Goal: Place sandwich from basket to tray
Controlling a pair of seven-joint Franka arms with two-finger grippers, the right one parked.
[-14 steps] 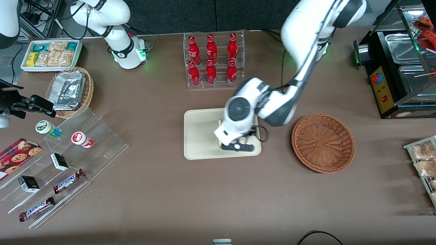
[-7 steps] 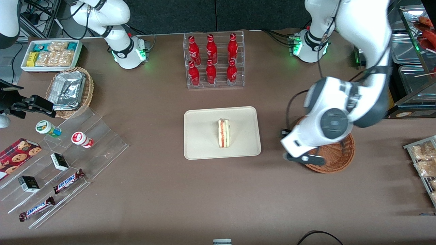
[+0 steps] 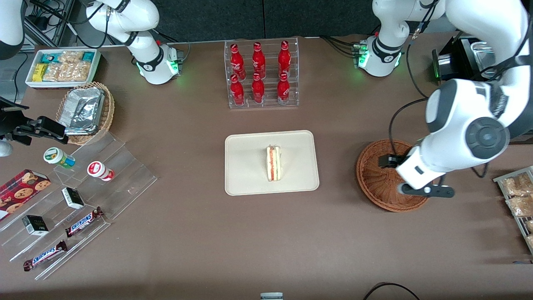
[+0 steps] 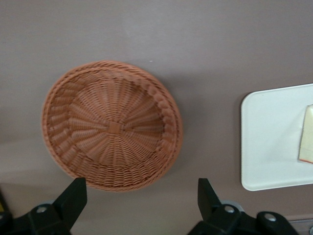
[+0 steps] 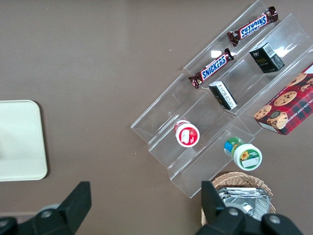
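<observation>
The sandwich [image 3: 273, 163] lies on the tray [image 3: 250, 183], near the middle and slightly toward the edge facing the basket [image 3: 377, 183], filling layers up. The basket holds nothing. The gripper [image 4: 142, 208] hangs above the basket with fingers [image 4: 73, 196] spread apart and nothing between them. By this layout the placement looks done.

Handling judgement: the sandwich is probably light, soft and easily crushed; its layers could slide apart. Best hold would be a gentle pinch across the two bread faces, mid-wedge.

Visibility: the wrist view cuts off all but one sandwich corner [image 4: 307, 142]. In the front view the arm covers part of the basket rim.
</observation>
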